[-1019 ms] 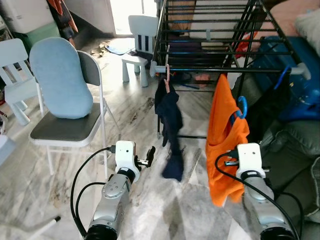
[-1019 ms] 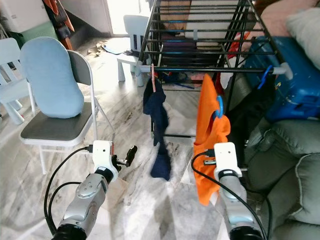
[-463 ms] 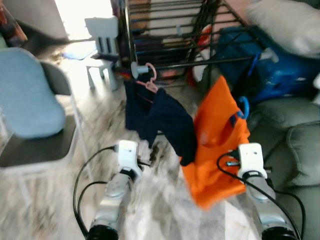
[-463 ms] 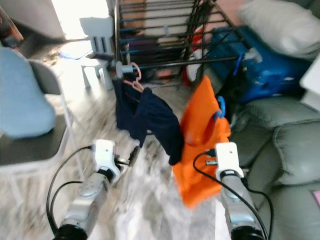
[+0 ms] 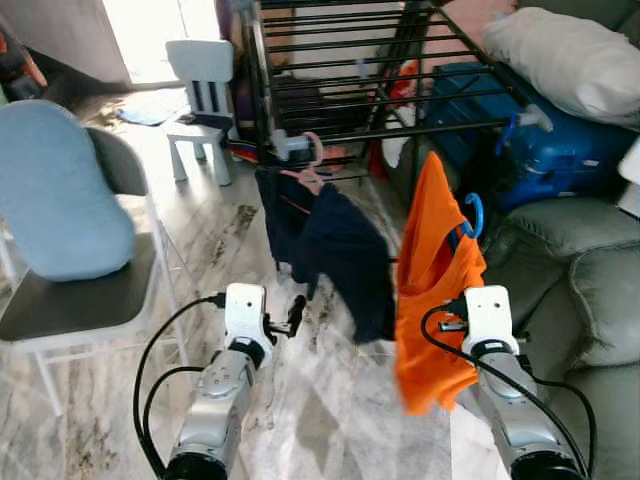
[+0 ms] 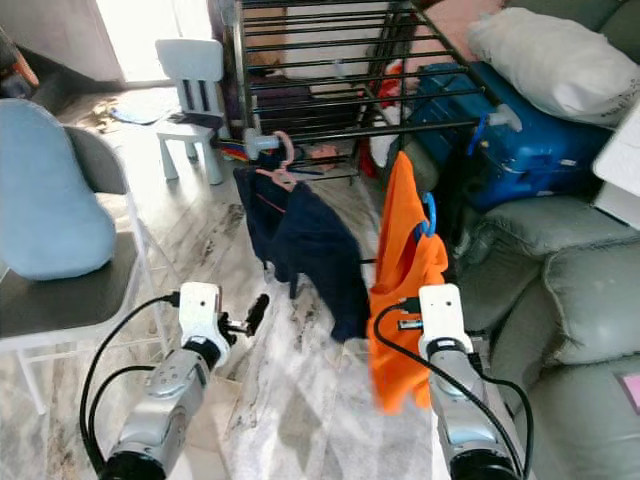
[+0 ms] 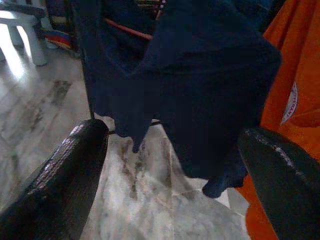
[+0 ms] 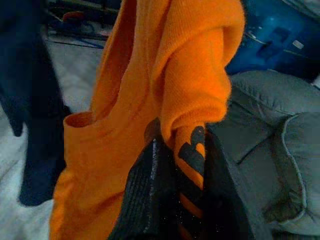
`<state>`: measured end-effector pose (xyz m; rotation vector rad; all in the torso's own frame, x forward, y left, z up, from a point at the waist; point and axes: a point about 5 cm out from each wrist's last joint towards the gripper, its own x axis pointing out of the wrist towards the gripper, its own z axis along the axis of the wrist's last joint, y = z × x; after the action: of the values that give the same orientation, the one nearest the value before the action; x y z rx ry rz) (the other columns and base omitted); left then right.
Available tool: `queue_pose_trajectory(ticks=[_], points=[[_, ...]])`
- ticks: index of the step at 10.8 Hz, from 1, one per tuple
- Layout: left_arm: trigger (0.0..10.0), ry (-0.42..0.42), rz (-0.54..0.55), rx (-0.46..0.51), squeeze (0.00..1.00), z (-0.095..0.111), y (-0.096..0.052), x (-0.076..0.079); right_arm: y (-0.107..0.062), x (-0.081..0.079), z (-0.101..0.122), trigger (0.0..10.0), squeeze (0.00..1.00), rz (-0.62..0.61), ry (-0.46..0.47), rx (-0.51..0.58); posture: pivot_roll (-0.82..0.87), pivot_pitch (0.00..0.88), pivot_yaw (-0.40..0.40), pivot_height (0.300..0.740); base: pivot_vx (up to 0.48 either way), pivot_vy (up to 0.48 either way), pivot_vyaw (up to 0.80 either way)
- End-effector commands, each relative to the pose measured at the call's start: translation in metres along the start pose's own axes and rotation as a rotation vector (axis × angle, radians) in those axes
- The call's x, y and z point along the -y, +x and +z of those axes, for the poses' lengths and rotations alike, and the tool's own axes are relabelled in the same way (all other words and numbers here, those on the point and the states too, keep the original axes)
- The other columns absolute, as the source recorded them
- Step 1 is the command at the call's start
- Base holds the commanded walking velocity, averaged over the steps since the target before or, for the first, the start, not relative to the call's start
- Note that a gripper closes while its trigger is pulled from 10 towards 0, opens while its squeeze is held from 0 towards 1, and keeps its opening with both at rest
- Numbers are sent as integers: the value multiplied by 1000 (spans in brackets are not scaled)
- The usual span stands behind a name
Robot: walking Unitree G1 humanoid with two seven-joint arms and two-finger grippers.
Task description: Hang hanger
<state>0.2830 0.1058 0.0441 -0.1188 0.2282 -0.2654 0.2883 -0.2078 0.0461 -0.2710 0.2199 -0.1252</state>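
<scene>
Hanger isn't on the rack yet: right gripper is pinched onto the orange shirt it carries, left gripper spread wide, empty.

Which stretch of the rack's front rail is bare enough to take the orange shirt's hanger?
The front rail is bare between the dark shirt and the blue bag. The rail's left end is crowded by the pink hanger. The right claw grips the orange shirt.

Left hand spread wide; right hand pinched closed, both forward.
</scene>
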Motion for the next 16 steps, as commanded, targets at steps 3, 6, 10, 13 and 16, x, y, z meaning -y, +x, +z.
queue_pose_trajectory(ticks=[3, 6, 10, 13, 16], points=[[10000, 8, -14, -12, 0, 1, 0, -1, 5, 2, 9, 10000, 0, -16, 14, 36, -180, 0, 41, 740, -305, 0, 0], [10000, 9, -11, -10, 0, 3, 2, -2, 6, 3, 10, 10000, 0, -20, 16, 36, -184, 0, 43, 740, -344, 0, 0], [10000, 16, -3, -5, 0, 4, 1, -5, 8, 5, 10, 10000, 0, -20, 13, 35, -187, 0, 40, 740, -354, 0, 0], [10000, 28, 85, 23, 0, 5, -14, -34, 9, -1, 10, 10000, 0, 4, 25, 32, -146, 0, 14, 740, -224, 0, 0], [10000, -7, 186, 59, 0, 7, -27, -50, 18, -20, 18, 10000, 0, 80, 22, 34, -66, 0, -65, 740, 0, 0, 0]])
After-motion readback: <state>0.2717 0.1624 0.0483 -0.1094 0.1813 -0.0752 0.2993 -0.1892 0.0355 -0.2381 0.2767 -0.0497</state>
